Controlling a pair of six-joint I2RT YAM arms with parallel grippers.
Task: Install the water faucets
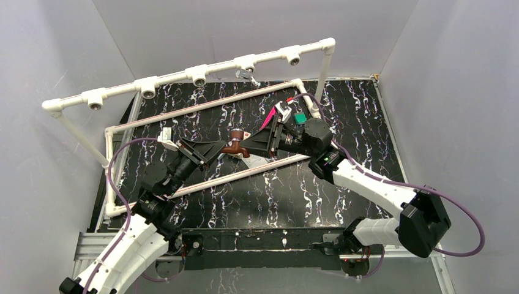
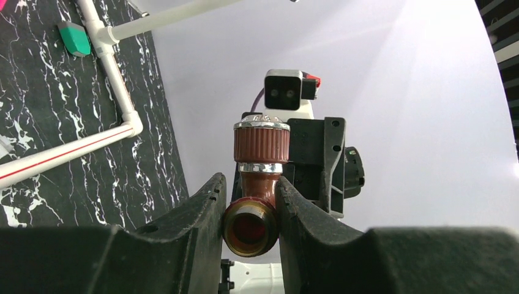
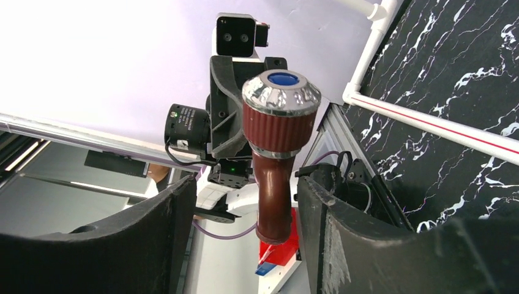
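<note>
The dark reddish-brown water faucet [image 1: 235, 146] hangs above the middle of the black marbled table, between the two arms. My left gripper [image 1: 224, 149] is shut on its threaded inlet end [image 2: 251, 228], both pads pressing the neck. The ribbed knob with a silver cap [image 3: 280, 98] points upward. My right gripper [image 3: 245, 184] is open around the faucet's spout [image 3: 273, 202], with a gap on each side. The shiny silver faucet [image 1: 246, 76] sits at one socket of the white pipe rail [image 1: 202, 73] at the back.
The rail carries several tee sockets [image 1: 147, 92] and stands on a white pipe frame [image 1: 109, 159] around the table's left and back. A pink flat strip [image 1: 267, 117] and a green block [image 1: 301, 117] lie near the right arm's wrist.
</note>
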